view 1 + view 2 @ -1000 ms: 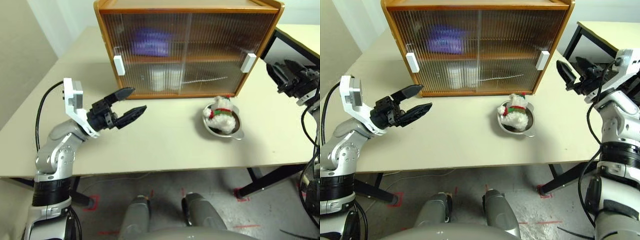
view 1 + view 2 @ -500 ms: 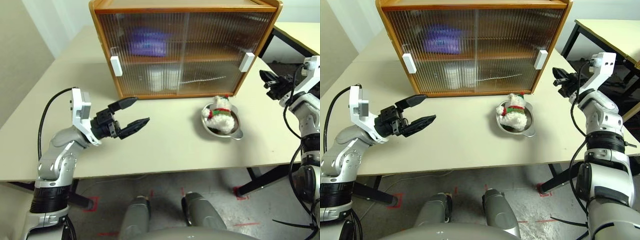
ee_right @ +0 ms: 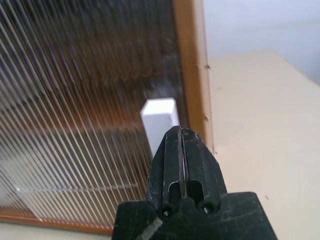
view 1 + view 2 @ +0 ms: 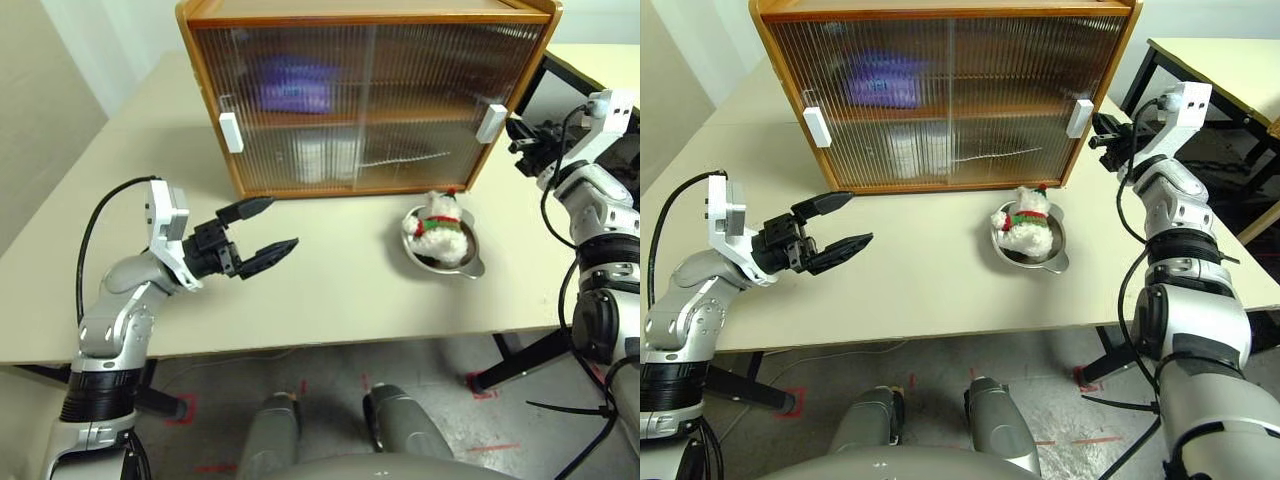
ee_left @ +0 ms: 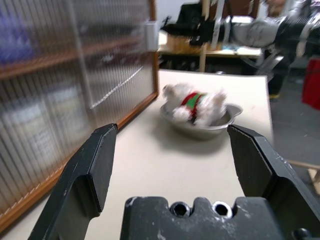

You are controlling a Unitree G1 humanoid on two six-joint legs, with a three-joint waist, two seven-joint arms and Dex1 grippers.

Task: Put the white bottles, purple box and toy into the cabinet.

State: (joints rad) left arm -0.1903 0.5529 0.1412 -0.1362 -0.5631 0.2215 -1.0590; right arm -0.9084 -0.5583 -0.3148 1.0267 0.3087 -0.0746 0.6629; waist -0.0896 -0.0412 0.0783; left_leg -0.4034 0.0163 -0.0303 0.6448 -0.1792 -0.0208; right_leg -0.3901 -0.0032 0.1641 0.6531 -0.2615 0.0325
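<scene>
Fingers of the right gripper (image 4: 1102, 131) are pressing flat together, gripping nothing, and pointing at the white handle (image 3: 161, 121) on the cabinet's (image 4: 370, 95) right sliding door. Both doors are sitting closed. Behind the ribbed panels, the purple box (image 4: 293, 84) is lying on the upper shelf and 2 white bottles (image 4: 327, 157) are standing below. The toy (image 4: 437, 229) is sitting in a metal dish (image 4: 466, 267) on the table (image 4: 330, 290). The left gripper (image 4: 268, 228) is hovering wide open and empty over the table.

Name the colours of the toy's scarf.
Red and green, on the white toy; clearest in the left wrist view.
</scene>
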